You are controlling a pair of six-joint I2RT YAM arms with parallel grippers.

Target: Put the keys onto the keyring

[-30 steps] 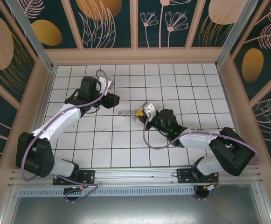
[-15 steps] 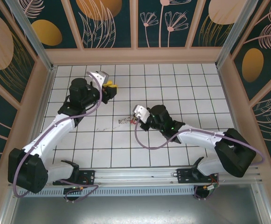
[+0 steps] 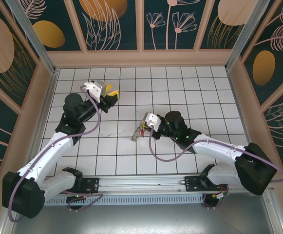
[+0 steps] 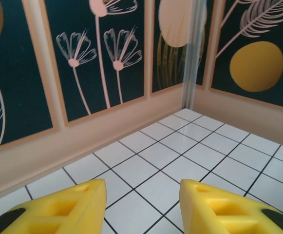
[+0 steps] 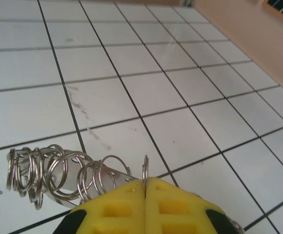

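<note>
Basically early days, op. Your right tool (image 3: 143, 128) is pinched fully closed on the thin wire of the keyring (image 5: 58, 170), gripping it at one edge. The hoop w/ its fringe of small split rings (image 5: 22, 173) sits low over the white tiled surface (image 3: 112, 151), near centre, just left of that tool. Touching the tiles or just above, can't tell. Your left tool (image 4: 141, 197) is up toward the back-left, fingers apart, nothing btwn them. Whether any of the keys hang among those rings, can't tell. My read: ring is secured, but fetching a key w/ the free tool and threading it on is all left to do.
</note>
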